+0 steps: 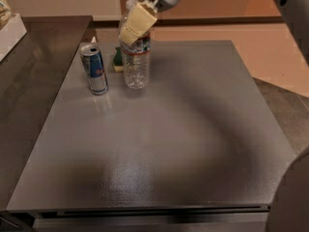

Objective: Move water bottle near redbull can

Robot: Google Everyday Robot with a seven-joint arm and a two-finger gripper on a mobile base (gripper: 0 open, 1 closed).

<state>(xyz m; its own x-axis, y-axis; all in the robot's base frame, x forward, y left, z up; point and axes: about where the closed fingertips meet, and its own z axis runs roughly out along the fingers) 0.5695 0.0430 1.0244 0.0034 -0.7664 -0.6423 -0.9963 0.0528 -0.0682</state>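
Water bottle (136, 66) gripped by the hand (136, 24) beside the redbull can (95, 69).
The bottle's upper part was clamped by the hand; the bottle was seen upright at the can's 3 o'clock, near it, on the counter (169, 144).

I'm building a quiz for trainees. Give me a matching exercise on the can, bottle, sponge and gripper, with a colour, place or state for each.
1 can
2 bottle
3 sponge
4 gripper

A green, partly hidden behind the bottle
B clear plastic, standing upright
C blue and silver
D closed on the bottle's upper part

Pairs: 1-C, 2-B, 3-A, 4-D
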